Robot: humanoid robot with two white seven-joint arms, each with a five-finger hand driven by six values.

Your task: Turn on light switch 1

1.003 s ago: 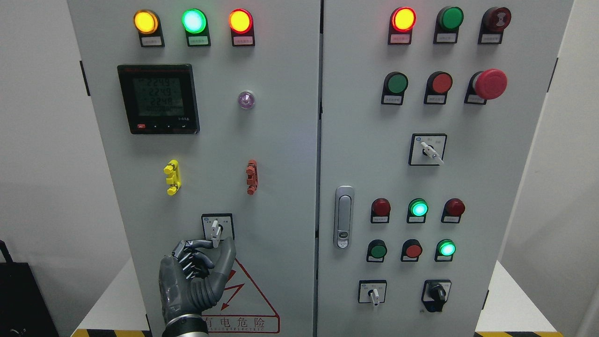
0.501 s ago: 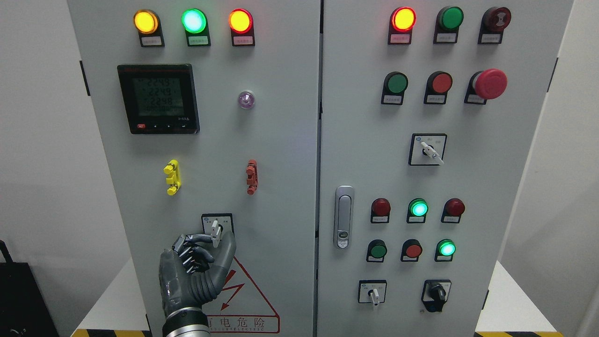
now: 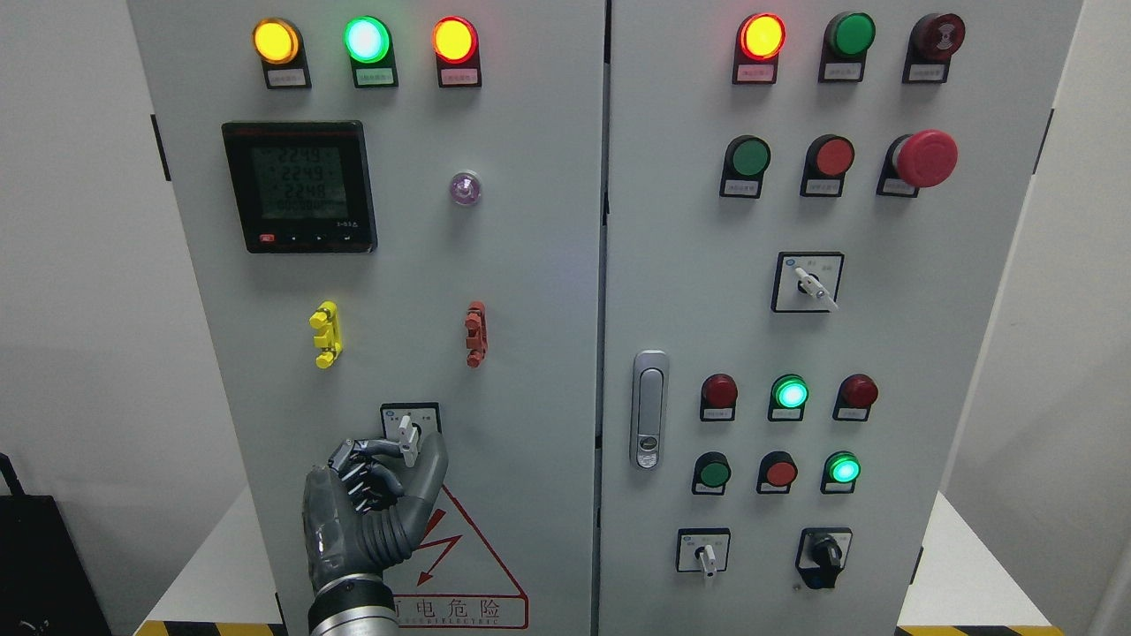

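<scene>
Low on the cabinet's left door sits a rotary switch [image 3: 410,427] with a white lever on a black-framed plate. The lever points down, its lower end leaning slightly right. My left hand [image 3: 405,452], dark grey with jointed fingers, comes up from the bottom edge. The index finger reaches the lever from the left and the thumb [image 3: 432,464] stands against its right side, so the hand is shut on the lever's lower end. The other fingers are curled below. My right hand is out of view.
Above the switch are a yellow clip [image 3: 325,334], a red clip [image 3: 475,333], a black meter [image 3: 299,186] and three lit lamps. The right door carries a handle [image 3: 649,409], several buttons, lamps and rotary switches, and a red emergency stop [image 3: 925,158].
My left hand has crept slightly up and to the right, closing tighter around the lever. The lever has tipped a little from straight down.
</scene>
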